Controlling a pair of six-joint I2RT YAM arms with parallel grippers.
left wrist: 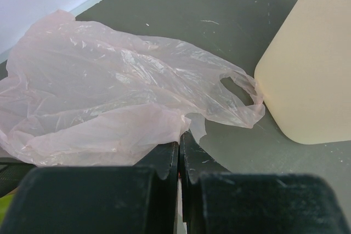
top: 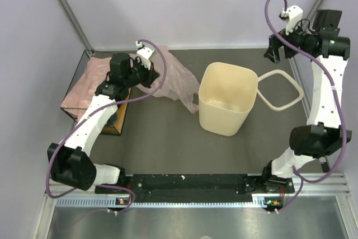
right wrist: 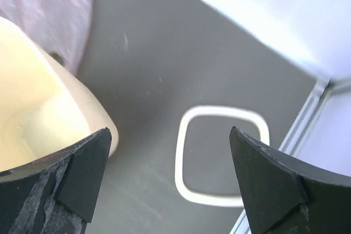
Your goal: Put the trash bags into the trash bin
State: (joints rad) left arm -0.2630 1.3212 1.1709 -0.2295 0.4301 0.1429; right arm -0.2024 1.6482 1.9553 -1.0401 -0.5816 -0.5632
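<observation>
Top external view shows the trash bin (top: 226, 99) standing upright near the middle of the dark surface (top: 168, 138), open mouth up. A spread trash bag (top: 179, 79) lies crumpled on the surface just left of the bin, running from the bin's left wall back toward the left gripper (top: 146, 75). Farther left sits a wire-framed box (top: 122, 117) with an orange-brown side, and a stack of trash bags (top: 89, 85) rests on top of it. A cream ring (top: 279, 90), rounded-square in outline, lies flat on the surface just right of the bin.

From the left wrist, the left gripper (left wrist: 179, 154) has its fingers pressed together. The near edge of the spread trash bag (left wrist: 109, 97) bunches right at the tips and looks pinched between them. The film fans out away from the fingers, and its handle loop reaches the wall of the trash bin (left wrist: 307, 69) at the right.

From the right wrist, the right gripper (right wrist: 170, 131) has its fingers wide apart with nothing between them. It hangs above the surface between the trash bin (right wrist: 38, 119) and the ring (right wrist: 222, 157). A patch of pink film (right wrist: 49, 9) shows beyond the bin. In the top view the right gripper (top: 274, 54) sits raised at the far right, behind the ring.
</observation>
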